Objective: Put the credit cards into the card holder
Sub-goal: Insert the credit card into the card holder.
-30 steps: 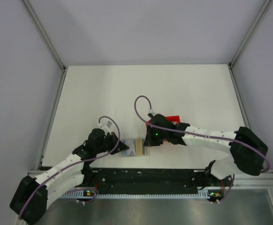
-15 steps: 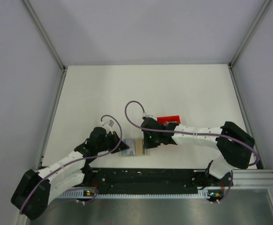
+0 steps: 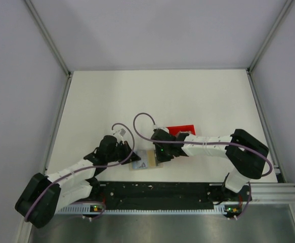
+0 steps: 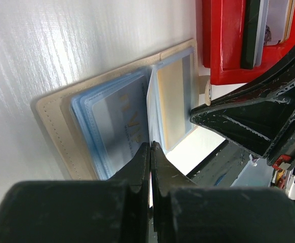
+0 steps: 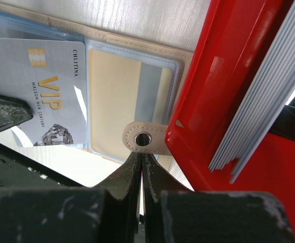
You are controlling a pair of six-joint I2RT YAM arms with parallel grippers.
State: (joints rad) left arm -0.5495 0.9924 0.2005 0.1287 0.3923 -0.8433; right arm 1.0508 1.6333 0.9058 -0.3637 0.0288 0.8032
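Seen from overhead, the left arm (image 3: 71, 174) reaches in from the lower left of the frame. The right arm (image 3: 213, 147) folds in from the lower right, elbow bent near the right edge and forearm low and level, so the two wrists almost meet at bottom centre. The left gripper (image 4: 150, 148) has its black jaws pressed flat together, as does the right gripper (image 5: 141, 158), though whether either pinches anything is hard to judge.

The silver-white credit card (image 5: 36, 91) carries a gold "VIP", with "MAISON NEW CENTURY" in small print beneath it, and what looks like "CHUTINA" along its edge.
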